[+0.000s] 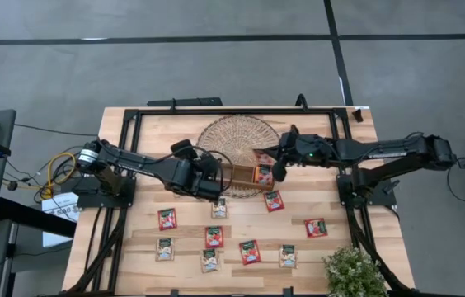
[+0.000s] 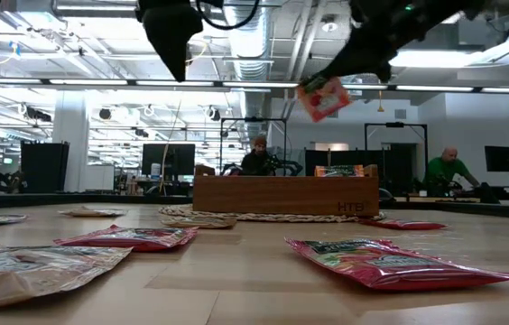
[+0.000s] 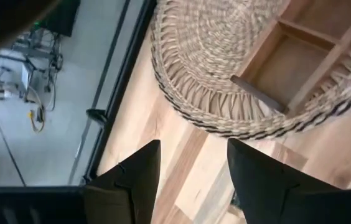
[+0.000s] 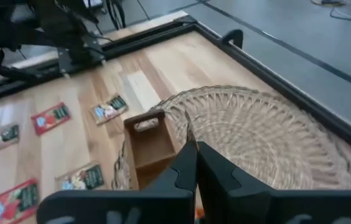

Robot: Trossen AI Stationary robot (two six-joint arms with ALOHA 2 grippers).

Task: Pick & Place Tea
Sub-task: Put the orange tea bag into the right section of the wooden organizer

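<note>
Red and cream tea sachets point(image 1: 250, 252) lie flat, scattered on my bench point(image 1: 381, 223); one red sachet point(image 2: 323, 99) hangs tilted in my right pincer point(image 2: 327, 83) above the tray point(image 2: 285, 195).

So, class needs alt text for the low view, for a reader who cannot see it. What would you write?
A robot gripper holds a red tea sachet in the air above a wooden tray that sits on a woven mat. More sachets lie flat on the table in front, and the other gripper hangs at upper left.

Bright, even overhead light; ceiling strip lights point(image 2: 101, 83) glare in low view; near sachets point(image 2: 390, 262) blurred; shadows soft.
</note>
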